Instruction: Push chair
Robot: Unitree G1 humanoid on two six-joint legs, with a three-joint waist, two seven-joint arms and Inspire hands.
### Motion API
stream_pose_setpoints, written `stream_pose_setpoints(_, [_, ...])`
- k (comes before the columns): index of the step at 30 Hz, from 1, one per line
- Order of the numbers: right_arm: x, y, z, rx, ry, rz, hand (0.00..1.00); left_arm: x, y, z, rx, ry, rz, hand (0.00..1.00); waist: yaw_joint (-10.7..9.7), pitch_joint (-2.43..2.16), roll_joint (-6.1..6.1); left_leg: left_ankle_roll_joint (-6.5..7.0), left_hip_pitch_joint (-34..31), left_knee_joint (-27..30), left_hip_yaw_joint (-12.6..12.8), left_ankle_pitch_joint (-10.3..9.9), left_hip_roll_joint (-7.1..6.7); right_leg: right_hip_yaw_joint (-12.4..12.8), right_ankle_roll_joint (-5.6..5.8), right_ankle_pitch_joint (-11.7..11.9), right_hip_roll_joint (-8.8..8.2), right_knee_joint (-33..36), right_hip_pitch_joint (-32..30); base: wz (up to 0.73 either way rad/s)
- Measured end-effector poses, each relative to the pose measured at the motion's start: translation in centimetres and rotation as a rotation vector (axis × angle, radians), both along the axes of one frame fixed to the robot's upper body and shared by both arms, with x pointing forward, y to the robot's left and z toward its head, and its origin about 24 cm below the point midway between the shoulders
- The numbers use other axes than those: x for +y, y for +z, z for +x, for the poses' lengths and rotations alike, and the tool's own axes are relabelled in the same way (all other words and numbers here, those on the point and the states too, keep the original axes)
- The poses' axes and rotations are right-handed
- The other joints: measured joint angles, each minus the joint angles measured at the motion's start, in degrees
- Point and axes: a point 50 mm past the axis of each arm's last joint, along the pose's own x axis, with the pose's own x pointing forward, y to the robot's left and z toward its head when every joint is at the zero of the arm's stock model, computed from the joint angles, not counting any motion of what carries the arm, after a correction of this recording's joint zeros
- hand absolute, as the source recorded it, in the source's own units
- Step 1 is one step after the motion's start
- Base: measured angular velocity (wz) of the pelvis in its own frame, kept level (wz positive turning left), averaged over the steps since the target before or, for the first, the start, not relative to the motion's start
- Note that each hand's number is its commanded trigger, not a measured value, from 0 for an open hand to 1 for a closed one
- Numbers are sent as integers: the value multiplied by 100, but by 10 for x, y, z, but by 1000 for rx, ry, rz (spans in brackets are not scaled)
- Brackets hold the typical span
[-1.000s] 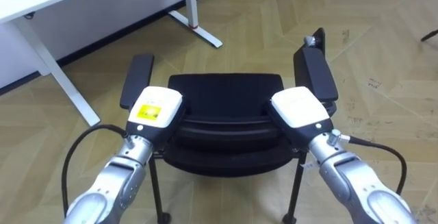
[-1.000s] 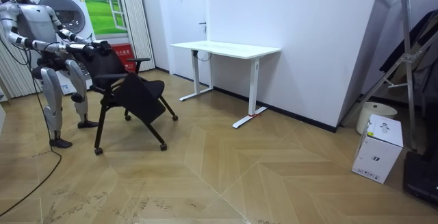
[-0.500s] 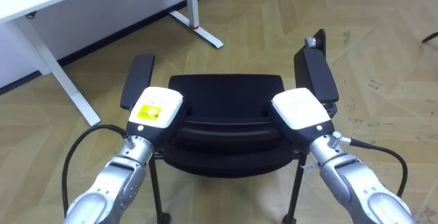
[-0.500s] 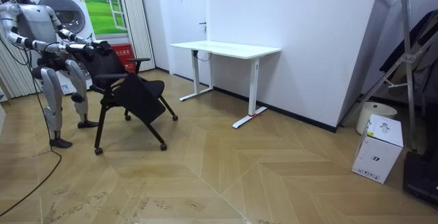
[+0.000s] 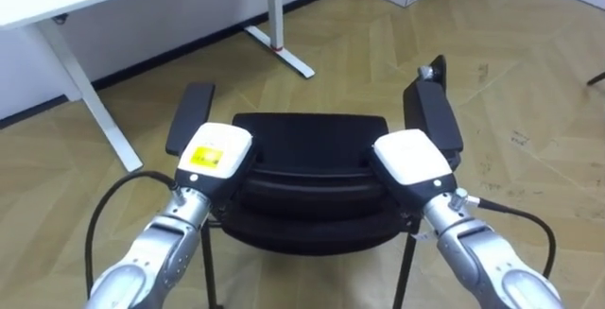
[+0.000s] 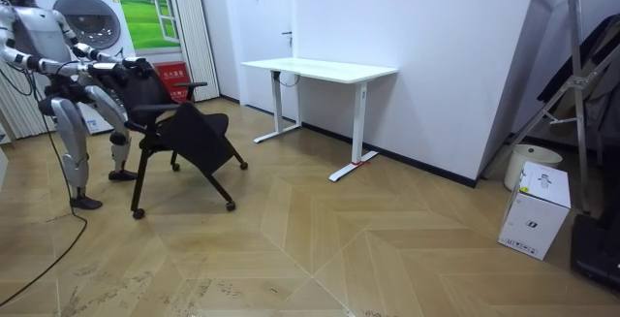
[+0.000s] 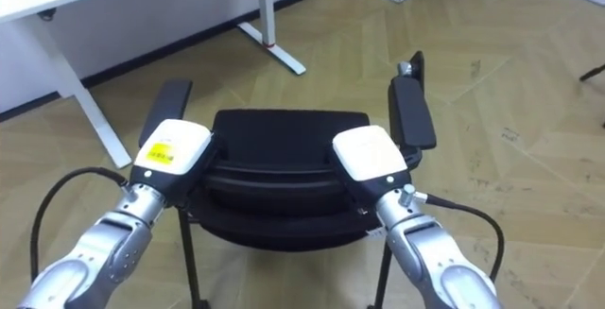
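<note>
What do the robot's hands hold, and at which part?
Left hand and right hand lie on the backrest top of the black wheeled chair; a grip cannot be told.

a pale wooden floor (image 6: 320,239) laid in herringbone runs up to a plain white wall (image 6: 436,55). a white desk (image 6: 320,69) on white legs stands against that wall. at the room view's right, a white box (image 6: 535,209) sits on the floor near a pale bucket (image 6: 531,162) and a folded metal stand (image 6: 578,94). at the left hang a green landscape poster (image 6: 145,12) and white vertical blinds (image 6: 199,16).
</note>
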Motion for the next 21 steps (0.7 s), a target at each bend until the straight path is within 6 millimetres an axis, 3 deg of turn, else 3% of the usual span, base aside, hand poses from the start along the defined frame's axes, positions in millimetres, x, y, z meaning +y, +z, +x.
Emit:
stream_pose_setpoints(1, [0, -1, 0, 5, 2, -2, 100, 0, -1, 0, 4, 1, -3, 100, -18, 30, -58, 134, -198, 288, -14, 96, 7, 101, -66, -97, 12, 150, -10, 64])
stream_pose_setpoints(2, [-2, 0, -1, 2, 5, -6, 100, -2, -1, -1, 7, -1, -13, 100, -103, 22, -78, 185, -466, 403, -15, 47, -122, 339, -147, -188, 12, 284, -25, 61])
stream_pose_setpoints(3, [-5, 2, -1, -4, 6, -13, 100, -4, -1, 0, 7, -5, -21, 100, -131, 21, -86, 250, -564, 263, 6, -42, -306, 412, -145, -233, -4, 333, -66, 32])
stream_pose_setpoints(4, [-9, 4, -3, -18, 9, -20, 100, -8, -1, -1, 6, -17, -32, 100, -82, 23, -67, 312, -685, -249, 150, -60, -590, 531, -127, -263, -68, 399, -178, -13])
stream_pose_setpoints(5, [-11, 5, -3, -23, 10, -27, 100, -8, -1, -2, 4, -19, -36, 100, -35, 10, -37, 323, -747, -535, 220, -25, -703, 577, -123, -259, -70, 397, -218, -56])
stream_pose_setpoints(6, [-12, 6, -4, -33, 10, -30, 100, -8, 0, -3, -3, -27, -41, 100, 81, -8, 56, 398, -804, -1119, 295, 201, -805, 582, -154, -276, -38, 401, -292, -79])
stream_pose_setpoints(7, [-12, 4, -5, -29, 8, -25, 100, -7, 0, -4, -3, -32, -37, 100, 200, -62, 58, 555, -801, -1179, 251, 452, -845, 632, -72, -354, -63, 488, -326, -74])
stream_pose_setpoints(8, [-9, 4, -5, -28, 7, -16, 100, -4, 1, -3, -8, -32, -29, 100, 198, -102, 20, 570, -749, -1200, 258, 458, -934, 630, 57, -401, -113, 530, -328, -41])
stream_pose_setpoints(12, [-9, 7, -3, -63, -7, -5, 100, -4, 10, 4, -40, -47, -22, 100, 177, -79, -100, 841, -777, -1158, 335, 503, -1109, 667, 173, -456, -275, 560, -361, -4])
stream_pose_setpoints(15, [-9, 11, -1, -81, -11, -3, 100, -4, 14, 5, -55, -54, -23, 100, 167, -94, -185, 986, -721, -1127, 480, 287, -1291, 770, 321, -560, -554, 626, -356, -19])
stream_pose_setpoints(16, [-10, 14, 0, -91, -9, -7, 100, -5, 15, 7, -58, -53, -36, 100, 168, -93, -219, 1063, -692, -1094, 501, 193, -1436, 755, 408, -627, -698, 997, -464, -28])
stream_pose_setpoints(18, [-10, 17, 3, -99, -4, -17, 100, -4, 16, 8, -58, -49, -50, 100, 167, -64, -163, 1157, -636, -943, 533, 14, -1522, 681, 368, -466, -939, 2309, -987, -23])
stream_pose_setpoints(19, [-10, 17, 3, -90, -2, -23, 100, -4, 14, 8, -47, -47, -55, 100, 133, -34, -96, 1198, -539, -832, 550, -111, -1526, 795, 327, -13, -1022, 3171, -1343, -4])
stream_pose_setpoints(20, [-10, 16, 3, -82, -1, -26, 100, -3, 13, 8, -40, -49, -57, 100, 104, -14, -60, 1232, -467, -801, 539, -179, -1525, 835, 282, 261, -1033, 3504, -1473, 6])
stream_pose_setpoints(21, [-10, 14, 1, -69, 0, -28, 100, -3, 9, 7, -27, -50, -60, 100, 21, 15, 39, 1262, -314, -789, 490, -271, -1528, 913, 196, 853, -1034, 3998, -1689, 12])
